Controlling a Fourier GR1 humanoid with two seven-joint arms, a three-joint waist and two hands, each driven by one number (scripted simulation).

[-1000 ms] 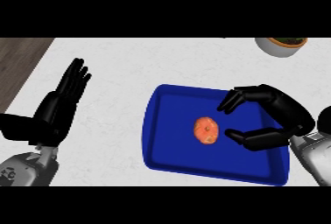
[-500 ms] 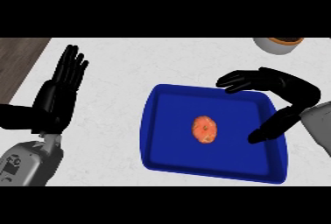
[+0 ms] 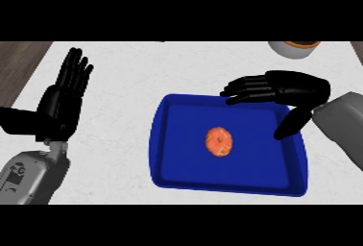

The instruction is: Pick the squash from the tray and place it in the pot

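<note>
An orange squash (image 3: 220, 141) lies near the middle of the blue tray (image 3: 177, 178). My right hand (image 3: 287, 89) hovers over the tray's far right corner, open, fingers pointing left and thumb hanging down toward the tray, well apart from the squash. My left hand (image 3: 60, 98) rests open at the left, fingers up, away from the tray. The pot (image 3: 294, 48) shows only partly at the top right edge, pale with an orange rim.
The tray sits on a white marbled counter (image 3: 120, 144). A strip of brown wood (image 3: 21, 62) runs along the counter's far left edge.
My right hand has opened and moved up and slightly to the left, away from the squash. The squash stays in place on the tray. My left hand has shifted slightly upward.
</note>
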